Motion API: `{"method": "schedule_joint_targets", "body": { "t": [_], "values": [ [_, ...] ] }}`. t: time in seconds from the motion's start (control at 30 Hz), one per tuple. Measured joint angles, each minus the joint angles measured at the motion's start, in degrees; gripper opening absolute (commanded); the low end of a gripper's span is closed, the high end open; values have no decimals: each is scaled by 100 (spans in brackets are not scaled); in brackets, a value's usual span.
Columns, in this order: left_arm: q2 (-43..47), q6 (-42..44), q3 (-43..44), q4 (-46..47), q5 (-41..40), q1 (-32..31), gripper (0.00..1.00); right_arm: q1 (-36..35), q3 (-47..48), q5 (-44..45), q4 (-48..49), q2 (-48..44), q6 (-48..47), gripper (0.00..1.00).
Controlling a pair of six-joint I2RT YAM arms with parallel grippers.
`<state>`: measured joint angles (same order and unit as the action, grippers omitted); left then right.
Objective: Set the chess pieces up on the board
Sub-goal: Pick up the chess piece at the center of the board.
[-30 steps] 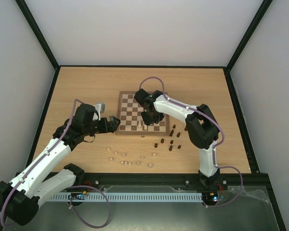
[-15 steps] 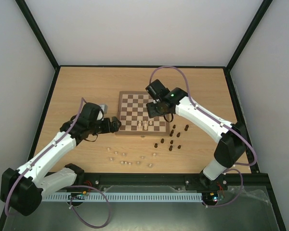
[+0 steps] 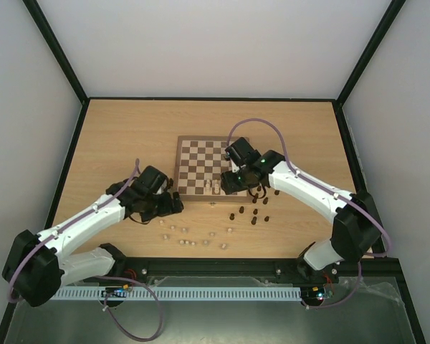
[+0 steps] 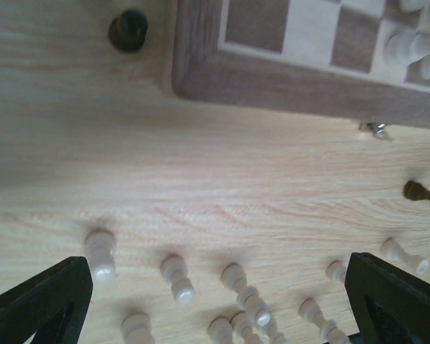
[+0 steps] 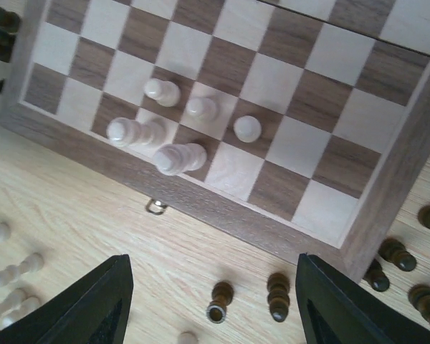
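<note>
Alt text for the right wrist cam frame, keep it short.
Five cream chess pieces cluster on the board near its edge, seen from above. The right gripper is open above the tabletop just off the board, where dark pieces sit near its corner and a few cream ones lie at the frame's left edge.

Nothing legible in any of the three views: no text, label, brand, number or sign (checked the border of the square wooden chessboard with dark-brown and cream checks (image 5: 222, 213); it shows only plain brown wood).
</note>
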<state>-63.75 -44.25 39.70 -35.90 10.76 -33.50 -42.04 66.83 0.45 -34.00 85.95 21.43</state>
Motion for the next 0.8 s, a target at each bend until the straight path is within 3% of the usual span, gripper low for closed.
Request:
{"method": "schedule_joint_targets", "body": {
  "t": [0.2,0.43,0.8],
  "values": [
    [0,-741,-90,-361,-577,-614,94,-168,-26,-295,208,-199,2,63],
    [-26,-1252,-293,-575,-1292,-813,63,-413,-26,-474,267,-385,0,62],
    [-461,-1392,-507,-208,-1572,-813,37,-516,-28,-525,267,-525,0,62]
  ]
}}
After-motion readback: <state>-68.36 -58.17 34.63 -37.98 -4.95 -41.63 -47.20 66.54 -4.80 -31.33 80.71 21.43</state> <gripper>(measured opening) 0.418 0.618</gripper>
